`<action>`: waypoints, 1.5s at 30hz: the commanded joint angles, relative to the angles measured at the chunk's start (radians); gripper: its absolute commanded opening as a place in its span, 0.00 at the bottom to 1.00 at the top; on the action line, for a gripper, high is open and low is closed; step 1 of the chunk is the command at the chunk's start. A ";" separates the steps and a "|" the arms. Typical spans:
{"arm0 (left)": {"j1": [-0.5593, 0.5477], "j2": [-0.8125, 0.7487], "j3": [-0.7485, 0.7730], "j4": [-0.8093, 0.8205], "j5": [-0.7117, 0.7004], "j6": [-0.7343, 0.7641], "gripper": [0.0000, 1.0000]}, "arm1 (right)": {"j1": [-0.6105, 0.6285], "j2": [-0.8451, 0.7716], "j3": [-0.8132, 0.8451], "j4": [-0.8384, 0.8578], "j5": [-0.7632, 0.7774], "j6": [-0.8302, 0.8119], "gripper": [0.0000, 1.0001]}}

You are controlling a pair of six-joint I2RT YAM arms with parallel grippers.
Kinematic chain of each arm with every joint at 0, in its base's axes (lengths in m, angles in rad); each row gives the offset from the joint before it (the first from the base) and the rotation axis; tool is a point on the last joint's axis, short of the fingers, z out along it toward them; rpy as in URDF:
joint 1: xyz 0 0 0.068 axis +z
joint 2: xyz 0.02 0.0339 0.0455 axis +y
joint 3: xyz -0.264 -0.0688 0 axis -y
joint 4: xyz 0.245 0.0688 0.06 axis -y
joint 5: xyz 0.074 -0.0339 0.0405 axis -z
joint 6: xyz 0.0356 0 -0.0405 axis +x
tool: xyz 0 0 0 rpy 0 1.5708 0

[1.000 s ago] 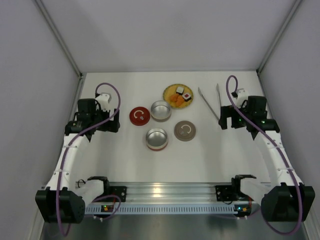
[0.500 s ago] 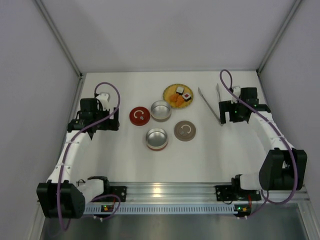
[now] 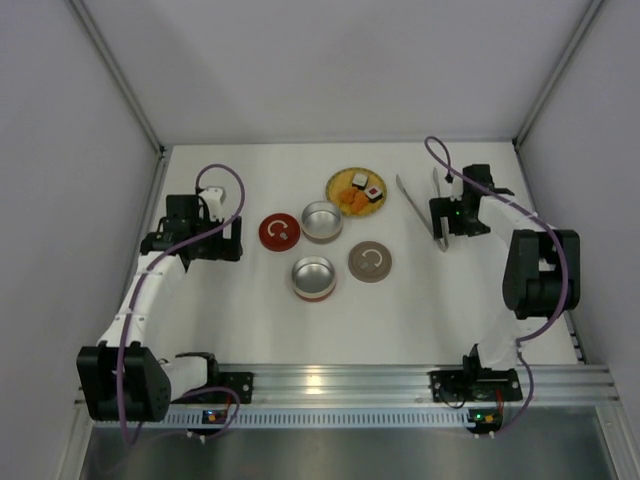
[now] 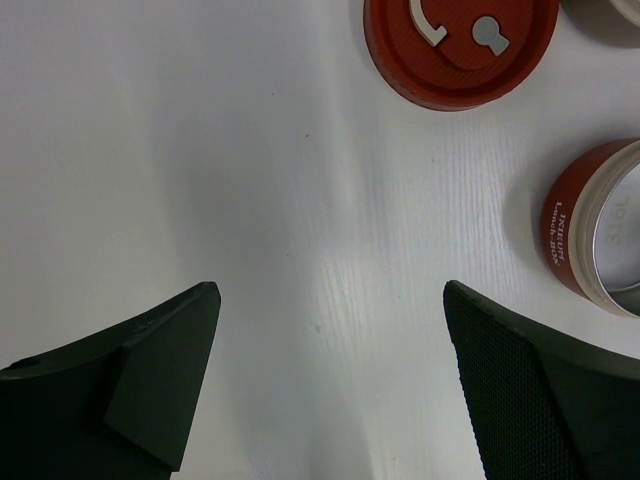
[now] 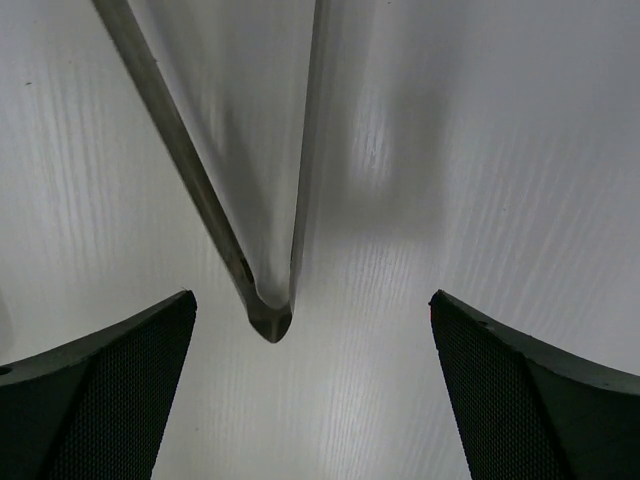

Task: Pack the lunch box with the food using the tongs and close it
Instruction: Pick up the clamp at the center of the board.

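The silver tongs (image 3: pixel 421 207) lie in a narrow V at the back right, joined end towards me. My right gripper (image 3: pixel 447 232) hovers open over that joined end. In the right wrist view the tongs (image 5: pixel 200 190) come to their point between the wide-apart fingers of the gripper (image 5: pixel 310 300), untouched. The food (image 3: pixel 358 192) sits on a yellow plate (image 3: pixel 340 180). The lunch box stands open in parts: a silver tin (image 3: pixel 321 221), a red-banded tin (image 3: pixel 314 277), a red lid (image 3: pixel 279 231) and a brown lid (image 3: pixel 370 261). My left gripper (image 3: pixel 236 247) is open and empty, left of the red lid.
The left wrist view shows bare white table between the fingers of the gripper (image 4: pixel 328 295), with the red lid (image 4: pixel 460 45) ahead and the red-banded tin (image 4: pixel 600 240) to the right. Grey walls close the table on three sides. A metal rail (image 3: pixel 340 385) runs along the near edge.
The right arm has swung inward and its gripper has come down over the tongs' joined end. The left arm shifted slightly. Both grippers stayed open.
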 commanded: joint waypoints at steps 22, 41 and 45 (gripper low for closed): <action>-0.002 0.165 0.075 0.083 0.025 0.008 0.98 | 0.102 0.408 0.358 0.089 0.073 0.087 0.93; -0.002 0.138 0.075 0.074 0.014 0.022 0.98 | 0.094 0.353 0.258 0.076 0.027 0.082 0.92; -0.002 0.133 0.074 0.074 0.011 0.022 0.98 | 0.088 0.348 0.244 0.081 0.007 0.079 0.88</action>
